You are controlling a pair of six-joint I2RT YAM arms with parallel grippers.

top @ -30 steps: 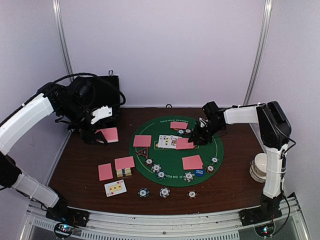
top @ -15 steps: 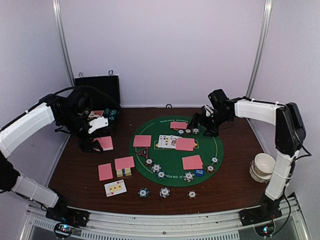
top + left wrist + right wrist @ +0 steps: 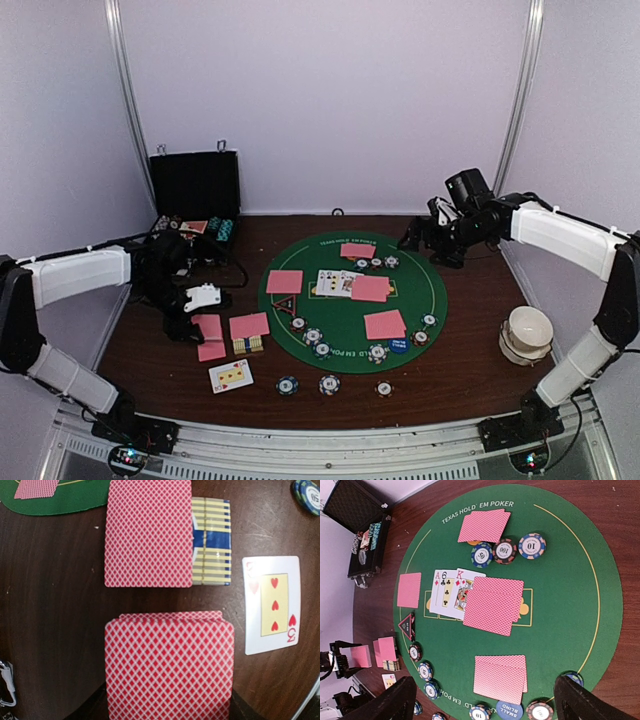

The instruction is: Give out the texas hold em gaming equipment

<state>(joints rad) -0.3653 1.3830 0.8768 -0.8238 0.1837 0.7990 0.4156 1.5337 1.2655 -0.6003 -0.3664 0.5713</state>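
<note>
My left gripper (image 3: 203,318) hangs low over the table's front left, shut on pink-backed playing cards (image 3: 169,665) that fill the space between its jaws. Beyond them, another pink card (image 3: 148,532) lies on a yellow-blue card box (image 3: 212,542), and a face-up three of hearts (image 3: 272,605) sits to the right. My right gripper (image 3: 432,237) is raised at the mat's far right, open and holding nothing (image 3: 489,701). The green poker mat (image 3: 345,305) carries pink card piles (image 3: 492,605), face-up cards (image 3: 449,591), striped chips (image 3: 504,550), a triangle marker (image 3: 407,626) and a blue button (image 3: 509,711).
An open black case (image 3: 195,190) stands at the back left with chips and a card in its tray. A white cup (image 3: 528,332) sits at the right edge. Three loose chips (image 3: 329,384) lie on the wood in front of the mat, and a pink card (image 3: 211,350) lies by my left gripper.
The left arm swung from beside the case down to the front left, still gripping pink cards. The right gripper opened and drew back from the mat's middle to its far right.
</note>
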